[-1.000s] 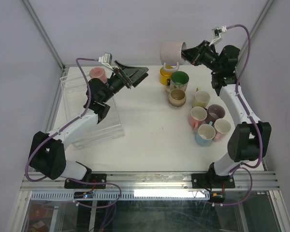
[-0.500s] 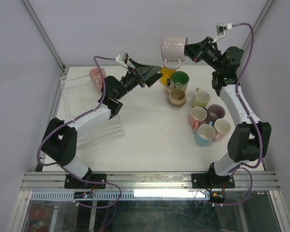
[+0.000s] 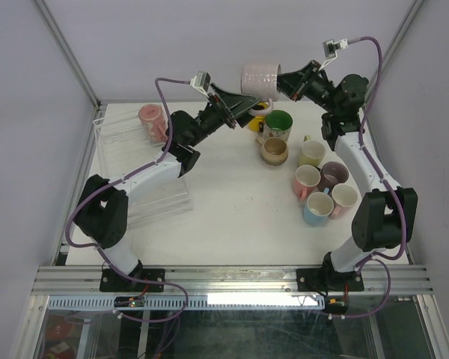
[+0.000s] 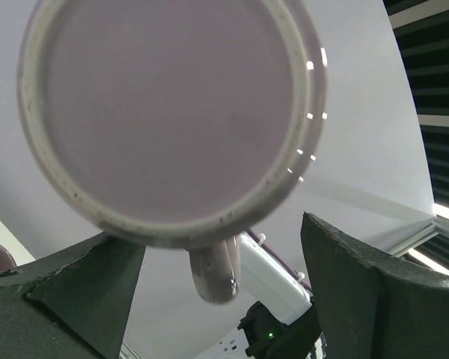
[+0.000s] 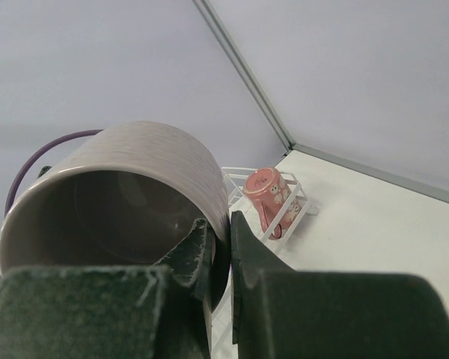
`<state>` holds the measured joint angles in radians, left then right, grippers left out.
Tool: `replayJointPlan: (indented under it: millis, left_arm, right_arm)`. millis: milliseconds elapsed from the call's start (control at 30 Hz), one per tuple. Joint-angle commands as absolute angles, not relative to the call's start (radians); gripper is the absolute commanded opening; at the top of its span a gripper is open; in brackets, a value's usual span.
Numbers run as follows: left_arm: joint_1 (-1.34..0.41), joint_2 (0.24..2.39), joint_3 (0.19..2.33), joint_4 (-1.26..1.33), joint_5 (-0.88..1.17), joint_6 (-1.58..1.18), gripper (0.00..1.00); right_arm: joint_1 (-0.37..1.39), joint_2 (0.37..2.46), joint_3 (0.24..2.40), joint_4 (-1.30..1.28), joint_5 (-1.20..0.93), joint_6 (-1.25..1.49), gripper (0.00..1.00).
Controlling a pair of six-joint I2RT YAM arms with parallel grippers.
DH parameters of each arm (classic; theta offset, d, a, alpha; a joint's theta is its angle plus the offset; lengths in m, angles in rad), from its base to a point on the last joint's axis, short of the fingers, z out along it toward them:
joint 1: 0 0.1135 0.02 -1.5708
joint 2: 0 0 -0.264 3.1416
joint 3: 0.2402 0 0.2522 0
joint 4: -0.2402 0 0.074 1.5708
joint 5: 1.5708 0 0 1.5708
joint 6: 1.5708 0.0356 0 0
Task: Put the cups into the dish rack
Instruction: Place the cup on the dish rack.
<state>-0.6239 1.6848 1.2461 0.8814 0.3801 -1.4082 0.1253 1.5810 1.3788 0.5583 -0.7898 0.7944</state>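
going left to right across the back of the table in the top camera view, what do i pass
dish rack → pink cup sitting in it → left claw → lilac mug held up in the air → right claw pinching its rim

Lilac mug [image 3: 258,77] aloft, on its side, handle hanging down. Rim wall pinched by right gripper [image 3: 282,81]; flat base faces left gripper [image 3: 243,105], just off its spread fingers.

Yellow mug [image 3: 254,120], green mug [image 3: 278,123] and beige mug [image 3: 274,151] upright below right gripper, five-mug cluster [image 3: 308,179] nearer its base.

Pink mug [image 3: 151,116] tilted in clear dish rack [image 3: 108,134], behind left gripper.
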Motion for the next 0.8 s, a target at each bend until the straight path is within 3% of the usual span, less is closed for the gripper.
replayJointPlan:
  millis: [0,400,767]
  left_arm:
    - [-0.647,1.695,1.299,0.934,0.399,-1.427,0.81]
    - [-0.674,1.741,1.339,0.944,0.413,-1.448,0.54]
    - [-0.673,1.750,1.333,1.000,0.407,-1.463,0.04]
  right_arm:
    - [0.148,1.517,1.396,0.698,-0.783,0.784,0.00]
    - [0.170,1.511,1.385,0.693,-0.794,0.747,0.00]
    - [0.177,1.501,1.365,0.716,-0.818,0.749,0.00]
